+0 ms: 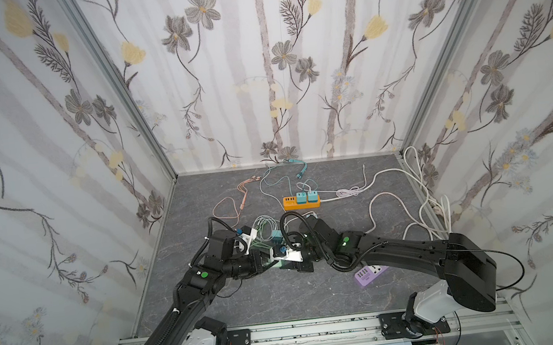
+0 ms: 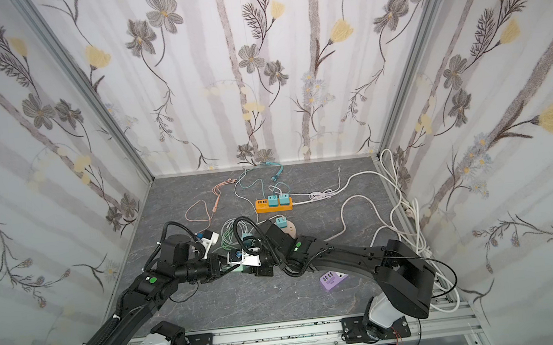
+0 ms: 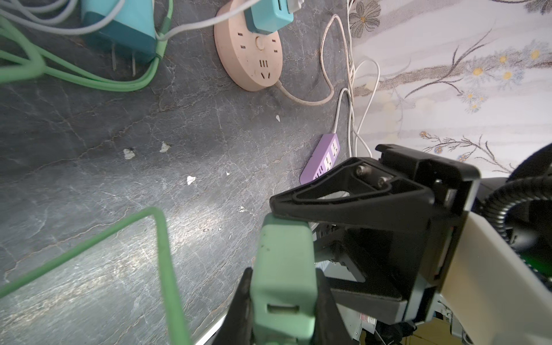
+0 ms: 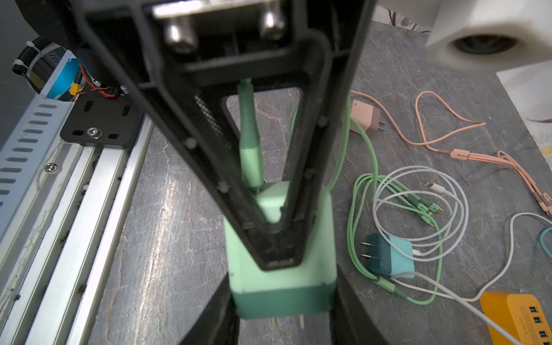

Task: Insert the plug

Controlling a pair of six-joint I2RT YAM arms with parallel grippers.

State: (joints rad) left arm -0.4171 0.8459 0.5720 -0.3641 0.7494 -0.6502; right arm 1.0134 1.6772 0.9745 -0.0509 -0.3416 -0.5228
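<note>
I see the green plug mid-table between both arms: the left gripper pinches its sides, the right gripper clamps it too. It looks lifted off the grey table, though top views mostly hide it.

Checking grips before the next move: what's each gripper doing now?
Left gripper: closed on the green charger.
Right gripper: closed on the same charger, from its other end.

The charger block sits between the left gripper and right gripper. The round socket hub lies behind them, the short socket strip to their right.
</note>
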